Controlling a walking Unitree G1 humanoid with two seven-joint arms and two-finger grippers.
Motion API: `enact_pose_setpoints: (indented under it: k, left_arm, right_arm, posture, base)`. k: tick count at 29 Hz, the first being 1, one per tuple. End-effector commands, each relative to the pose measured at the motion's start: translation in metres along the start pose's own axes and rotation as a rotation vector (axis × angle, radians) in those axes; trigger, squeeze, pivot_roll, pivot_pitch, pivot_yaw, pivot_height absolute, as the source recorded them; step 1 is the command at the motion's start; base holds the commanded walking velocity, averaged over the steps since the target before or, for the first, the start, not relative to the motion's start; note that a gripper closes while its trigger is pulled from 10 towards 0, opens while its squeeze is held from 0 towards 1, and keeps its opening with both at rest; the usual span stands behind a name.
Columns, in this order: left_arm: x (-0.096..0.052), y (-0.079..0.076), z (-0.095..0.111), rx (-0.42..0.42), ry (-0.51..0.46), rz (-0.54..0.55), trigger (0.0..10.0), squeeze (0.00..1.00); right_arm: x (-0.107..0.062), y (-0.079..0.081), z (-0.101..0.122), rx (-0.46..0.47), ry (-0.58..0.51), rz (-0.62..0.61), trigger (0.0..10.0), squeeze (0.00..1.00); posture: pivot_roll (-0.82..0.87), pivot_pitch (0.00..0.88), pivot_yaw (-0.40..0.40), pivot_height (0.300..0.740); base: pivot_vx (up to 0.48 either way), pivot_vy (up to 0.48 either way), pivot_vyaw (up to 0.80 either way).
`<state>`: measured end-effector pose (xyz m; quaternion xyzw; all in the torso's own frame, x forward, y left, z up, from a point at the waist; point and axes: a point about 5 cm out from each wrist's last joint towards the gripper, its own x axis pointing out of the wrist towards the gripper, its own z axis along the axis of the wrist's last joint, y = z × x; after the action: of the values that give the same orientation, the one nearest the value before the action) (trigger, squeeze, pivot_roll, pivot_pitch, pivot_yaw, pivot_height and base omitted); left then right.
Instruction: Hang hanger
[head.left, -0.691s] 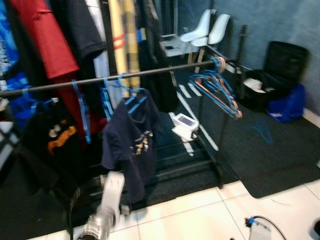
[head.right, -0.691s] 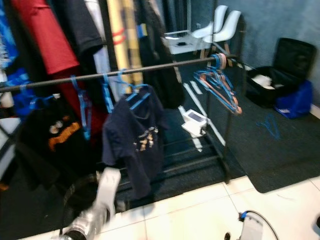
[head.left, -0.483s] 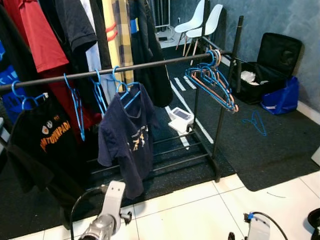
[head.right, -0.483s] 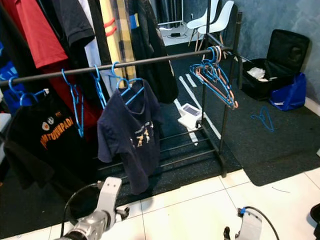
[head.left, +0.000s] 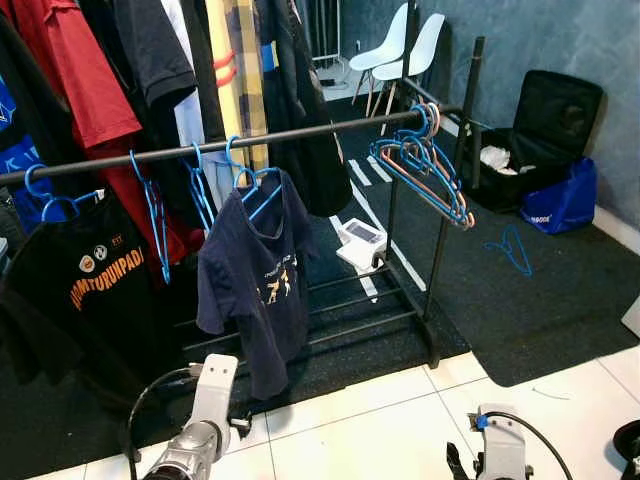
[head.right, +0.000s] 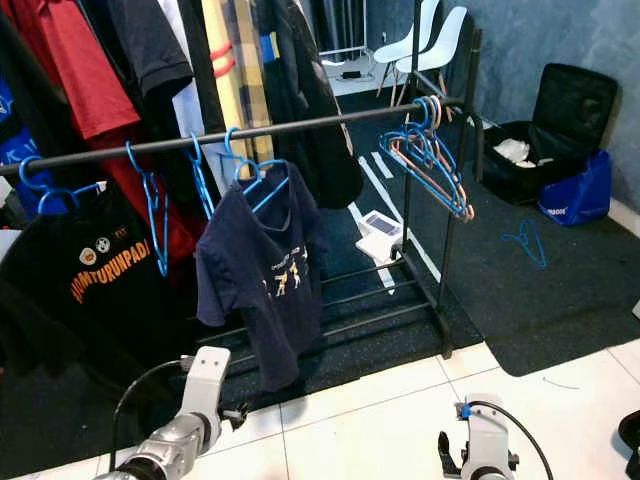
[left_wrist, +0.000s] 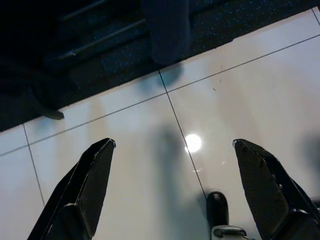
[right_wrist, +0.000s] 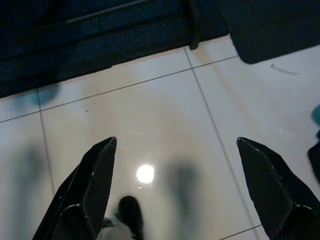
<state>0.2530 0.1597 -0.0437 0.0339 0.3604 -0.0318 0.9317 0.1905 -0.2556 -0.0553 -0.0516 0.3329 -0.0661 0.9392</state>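
Your left gripper (left_wrist: 172, 150) and right gripper (right_wrist: 175, 150) both hang low over the white tile floor (left_wrist: 260, 85), fingers spread wide and holding nothing. The loose blue hanger (head.left: 512, 248) lies on the dark mat (head.left: 560, 300), past the right end of the clothes rail (head.left: 220, 145), where more empty hangers (head.left: 428, 170) hang.

Silver arms, black cables — 2 black-fingered tools (left_wrist: 172, 190).

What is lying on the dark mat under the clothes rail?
Under the clothes rail, on the dark mat, a white device lies beside the rack's lower bars. The navy T-shirt and black T-shirt hang above the mat further left.
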Motion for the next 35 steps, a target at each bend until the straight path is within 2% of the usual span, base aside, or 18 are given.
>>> enact_pose_setpoints:
  k: [1, 4, 9, 10, 11, 12, 13, 18, 20, 22, 24, 25, 26, 27, 29, 30, 33, 35]
  left_arm:
    - [-0.003, 0.006, -0.009, -0.027, 0.014, -0.001, 10.0, 0.00]
    - [-0.006, -0.002, -0.020, 0.031, 0.023, -0.065, 10.0, 0.00]
    - [-0.007, -0.005, -0.024, 0.046, 0.021, -0.095, 10.0, 0.00]
    - [-0.008, -0.006, -0.021, 0.081, -0.010, -0.129, 10.0, 0.00]
    - [-0.008, -0.005, -0.010, 0.112, -0.075, -0.175, 10.0, 0.00]
    - [-0.008, -0.005, -0.010, 0.112, -0.075, -0.175, 10.0, 0.00]
    - [-0.011, 0.002, 0.018, 0.118, -0.214, -0.250, 10.0, 0.00]
    - [-0.015, 0.014, 0.031, 0.090, -0.295, -0.283, 10.0, 0.00]
    - [-0.025, 0.023, 0.056, 0.058, -0.432, -0.333, 10.0, 0.00]
    - [-0.037, 0.022, 0.083, 0.053, -0.559, -0.393, 10.0, 0.00]
    - [-0.042, 0.020, 0.092, 0.052, -0.600, -0.414, 10.0, 0.00]
    - [-0.048, 0.018, 0.103, 0.055, -0.643, -0.447, 10.0, 0.00]
    - [-0.054, 0.016, 0.112, 0.065, -0.676, -0.478, 10.0, 0.00]
    - [-0.054, 0.016, 0.112, 0.065, -0.676, -0.478, 10.0, 0.00]
    - [-0.063, 0.015, 0.127, 0.095, -0.726, -0.506, 10.0, 0.00]
    - [-0.063, 0.015, 0.127, 0.095, -0.726, -0.506, 10.0, 0.00]
    - [-0.069, 0.020, 0.147, 0.090, -0.790, -0.477, 10.0, 0.00]
    - [-0.069, 0.020, 0.147, 0.090, -0.790, -0.477, 10.0, 0.00]
  right_arm:
    - [0.001, 0.004, 0.003, -0.033, -0.015, 0.028, 10.0, 0.00]
    - [0.002, 0.003, 0.005, -0.011, -0.024, 0.042, 10.0, 0.00]
    - [0.002, 0.004, 0.006, 0.000, -0.030, 0.051, 10.0, 0.00]
    - [0.002, 0.003, 0.008, -0.036, -0.038, 0.067, 10.0, 0.00]
    - [0.002, 0.003, 0.010, -0.058, -0.050, 0.077, 10.0, 0.00]
    - [0.002, 0.003, 0.010, -0.058, -0.050, 0.077, 10.0, 0.00]
    - [0.002, 0.004, 0.013, -0.057, -0.085, 0.094, 10.0, 0.00]
    - [0.001, 0.005, 0.015, -0.058, -0.110, 0.113, 10.0, 0.00]
    - [0.001, 0.009, 0.018, -0.079, -0.132, 0.169, 10.0, 0.00]
    - [0.001, 0.013, 0.022, -0.071, -0.169, 0.244, 10.0, 0.00]
    - [0.000, 0.015, 0.024, -0.059, -0.185, 0.274, 10.0, 0.00]
    - [0.009, 0.002, 0.079, -0.034, -0.343, 0.332, 10.0, 0.00]
    - [0.007, -0.006, 0.128, -0.032, -0.488, 0.401, 10.0, 0.00]
    - [0.007, -0.006, 0.128, -0.032, -0.488, 0.401, 10.0, 0.00]
    - [-0.017, -0.006, 0.190, -0.088, -0.690, 0.542, 10.0, 0.00]
    - [-0.017, -0.006, 0.190, -0.088, -0.690, 0.542, 10.0, 0.00]
    - [-0.044, 0.008, 0.212, -0.125, -0.782, 0.646, 10.0, 0.00]
    - [-0.044, 0.008, 0.212, -0.125, -0.782, 0.646, 10.0, 0.00]
  posture:
    - [-0.10, 0.000, -0.001, 0.740]
    - [-0.09, 0.000, -0.006, 0.740]
    - [-0.08, 0.000, -0.005, 0.740]
    - [-0.07, 0.000, -0.005, 0.740]
    - [-0.06, 0.000, -0.005, 0.740]
    - [-0.06, 0.000, -0.005, 0.740]
    - [-0.07, 0.000, 0.000, 0.740]
    - [-0.08, 0.000, 0.008, 0.740]
    - [-0.08, 0.000, 0.011, 0.740]
    - [-0.09, 0.000, 0.012, 0.740]
    - [-0.09, 0.000, 0.012, 0.740]
    - [-0.09, 0.000, 0.013, 0.740]
    - [-0.09, 0.000, 0.014, 0.740]
    - [-0.09, 0.000, 0.014, 0.740]
    - [-0.09, 0.000, 0.017, 0.740]
    - [-0.09, 0.000, 0.017, 0.740]
    - [-0.10, 0.000, 0.023, 0.740]
    - [-0.10, 0.000, 0.023, 0.740]
  base:
    - [0.000, 0.000, 0.00]
    - [0.000, 0.000, 0.00]
    - [0.000, 0.000, 0.00]
    - [0.000, 0.000, 0.00]
    - [0.000, 0.000, 0.00]
    - [0.000, 0.000, 0.00]
    - [0.000, 0.000, 0.00]
    - [0.000, 0.000, 0.00]
    - [0.000, 0.000, 0.00]
    - [0.000, 0.000, 0.00]
    - [0.000, 0.000, 0.00]
    - [0.000, 0.000, 0.00]
    - [0.000, 0.000, 0.00]
    - [0.000, 0.000, 0.00]
    - [0.000, 0.000, 0.00]
    - [0.000, 0.000, 0.00]
    - [0.000, 0.000, 0.00]
    - [0.000, 0.000, 0.00]
